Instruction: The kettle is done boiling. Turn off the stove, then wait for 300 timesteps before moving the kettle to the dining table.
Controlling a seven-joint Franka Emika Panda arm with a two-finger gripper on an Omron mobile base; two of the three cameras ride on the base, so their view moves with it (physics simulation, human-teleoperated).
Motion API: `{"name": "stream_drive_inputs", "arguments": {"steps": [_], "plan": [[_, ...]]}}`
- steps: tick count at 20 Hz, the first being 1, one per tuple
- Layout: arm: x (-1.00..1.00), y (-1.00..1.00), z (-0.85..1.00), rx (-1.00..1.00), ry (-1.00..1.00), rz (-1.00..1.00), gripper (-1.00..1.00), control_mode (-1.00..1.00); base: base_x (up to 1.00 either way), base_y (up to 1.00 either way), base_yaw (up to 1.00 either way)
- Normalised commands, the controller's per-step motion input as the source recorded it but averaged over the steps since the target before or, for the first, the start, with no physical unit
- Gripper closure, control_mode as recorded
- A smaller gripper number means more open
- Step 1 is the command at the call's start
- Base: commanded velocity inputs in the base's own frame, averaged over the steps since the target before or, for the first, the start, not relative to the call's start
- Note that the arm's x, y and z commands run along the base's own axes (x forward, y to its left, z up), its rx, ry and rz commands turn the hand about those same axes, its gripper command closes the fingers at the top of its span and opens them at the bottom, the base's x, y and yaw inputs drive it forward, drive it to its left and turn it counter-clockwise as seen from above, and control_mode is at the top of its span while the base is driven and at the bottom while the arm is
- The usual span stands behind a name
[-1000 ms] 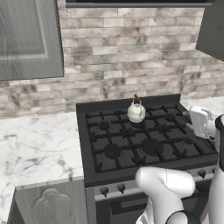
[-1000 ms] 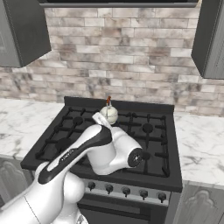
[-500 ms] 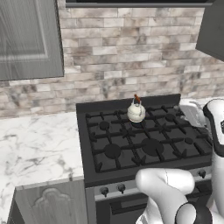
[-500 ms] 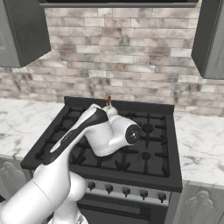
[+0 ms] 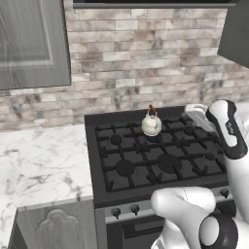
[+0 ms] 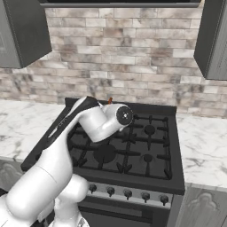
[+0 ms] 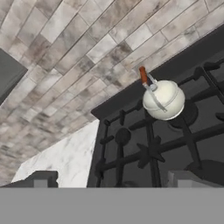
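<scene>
arm higher; kettle [image 5: 151, 124] on stove [image 5: 155, 160]

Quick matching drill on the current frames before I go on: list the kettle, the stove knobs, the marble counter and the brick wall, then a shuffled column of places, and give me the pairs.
Things:
1. kettle
2. stove knobs
3. marble counter
4. brick wall

Places:
A. behind the stove
B. on a rear grate of the stove
C. to the stove's left in the left base view
D. along the steel front panel

Pairs: 1-B, 2-D, 3-C, 4-A
</scene>
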Motion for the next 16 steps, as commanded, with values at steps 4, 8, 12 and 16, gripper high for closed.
{"name": "stream_drive_inputs", "arguments": {"steps": [4, 8, 12, 16], "plan": [[0.27, 0.11, 0.0, -0.07, 0.0, 0.0, -1.0, -1.0, 0.0, 0.0, 0.0], [0.31, 0.08, 0.0, -0.07, 0.01, 0.0, -1.0, -1.0, 0.0, 0.0, 0.0], [0.33, 0.07, 0.0, -0.07, 0.02, 0.0, -1.0, -1.0, 0.0, 0.0, 0.0], [0.34, 0.07, 0.0, -0.09, 0.04, 0.0, -1.0, -1.0, 0.0, 0.0, 0.0]]}}
